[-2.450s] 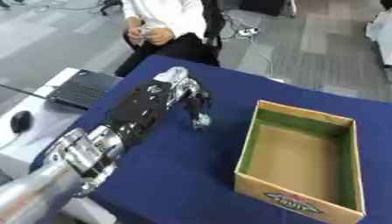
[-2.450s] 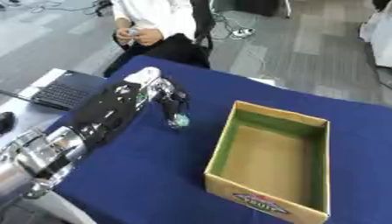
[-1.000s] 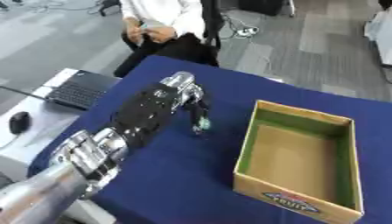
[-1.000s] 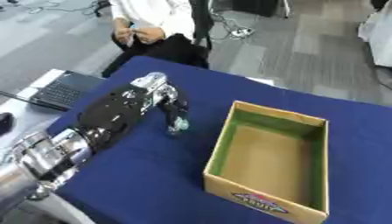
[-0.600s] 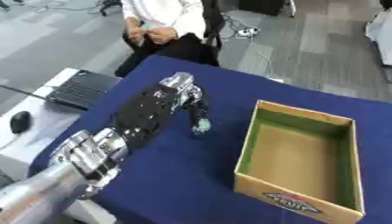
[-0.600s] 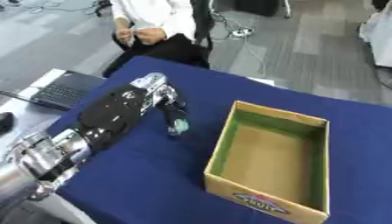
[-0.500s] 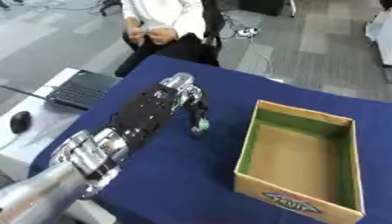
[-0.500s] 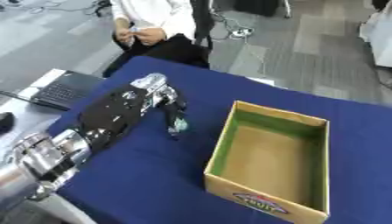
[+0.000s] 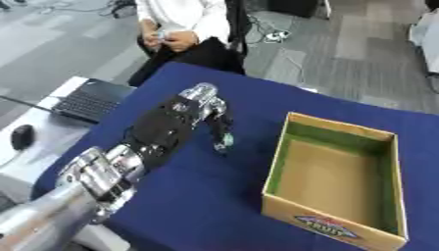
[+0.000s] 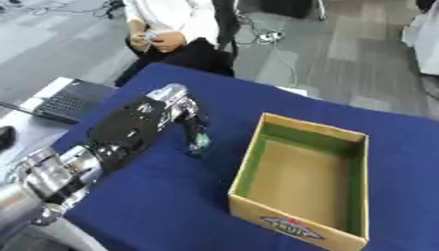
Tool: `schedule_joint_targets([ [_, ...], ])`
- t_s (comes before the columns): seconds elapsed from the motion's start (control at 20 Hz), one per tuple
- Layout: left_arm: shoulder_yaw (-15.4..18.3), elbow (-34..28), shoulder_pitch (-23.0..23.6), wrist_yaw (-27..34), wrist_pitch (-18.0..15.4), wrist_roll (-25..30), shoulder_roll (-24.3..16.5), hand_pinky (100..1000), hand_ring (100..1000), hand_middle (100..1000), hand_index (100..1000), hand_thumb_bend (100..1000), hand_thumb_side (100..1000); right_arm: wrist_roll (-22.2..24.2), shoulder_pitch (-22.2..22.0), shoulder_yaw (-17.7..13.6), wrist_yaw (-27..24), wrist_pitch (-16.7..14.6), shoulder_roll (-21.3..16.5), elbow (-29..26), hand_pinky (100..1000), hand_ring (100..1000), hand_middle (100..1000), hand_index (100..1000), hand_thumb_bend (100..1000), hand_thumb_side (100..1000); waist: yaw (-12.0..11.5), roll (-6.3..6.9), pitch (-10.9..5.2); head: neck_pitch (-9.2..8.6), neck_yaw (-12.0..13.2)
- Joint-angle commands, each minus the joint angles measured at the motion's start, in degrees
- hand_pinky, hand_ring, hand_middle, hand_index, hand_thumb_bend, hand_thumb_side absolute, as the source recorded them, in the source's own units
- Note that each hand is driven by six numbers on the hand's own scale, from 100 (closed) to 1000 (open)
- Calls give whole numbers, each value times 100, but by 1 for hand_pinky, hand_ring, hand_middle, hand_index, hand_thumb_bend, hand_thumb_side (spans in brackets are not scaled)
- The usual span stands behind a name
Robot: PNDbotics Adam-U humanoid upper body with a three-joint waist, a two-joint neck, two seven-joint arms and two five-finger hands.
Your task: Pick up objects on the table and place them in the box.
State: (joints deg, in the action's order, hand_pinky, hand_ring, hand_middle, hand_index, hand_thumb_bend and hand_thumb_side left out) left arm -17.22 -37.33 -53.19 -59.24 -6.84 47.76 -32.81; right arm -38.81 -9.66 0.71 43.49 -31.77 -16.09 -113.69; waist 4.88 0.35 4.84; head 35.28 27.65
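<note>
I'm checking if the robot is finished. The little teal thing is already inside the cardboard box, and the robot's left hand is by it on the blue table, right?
Not quite. The little teal thing lies on the blue table outside the cardboard box, at the fingertips of the left hand. The left eye view shows the box holding nothing.

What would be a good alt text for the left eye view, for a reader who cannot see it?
The robot's left hand reaches over a blue table, fingers curled down around a small teal object. To its right stands an open, empty cardboard box.
</note>
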Motion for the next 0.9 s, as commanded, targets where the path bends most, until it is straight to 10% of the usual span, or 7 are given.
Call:
schedule_joint_targets([
  [0.05, 57, -31, -161, -35, 9, -58, -71, 100, 100, 351, 665, 642, 464, -1199, 20, -46, -20, -1193, -114, -90, 231, 296, 331, 511, 278, 1000, 6, 8, -62, -18, -62],
  [0.9, 59, 9, -170, -108, -17, -266, -64, 100, 100, 345, 605, 221, 625, -1199, 13, -40, -3, -1185, -99, -90, 230, 296, 330, 512, 280, 1000, -7, 2, -58, -25, -70],
])
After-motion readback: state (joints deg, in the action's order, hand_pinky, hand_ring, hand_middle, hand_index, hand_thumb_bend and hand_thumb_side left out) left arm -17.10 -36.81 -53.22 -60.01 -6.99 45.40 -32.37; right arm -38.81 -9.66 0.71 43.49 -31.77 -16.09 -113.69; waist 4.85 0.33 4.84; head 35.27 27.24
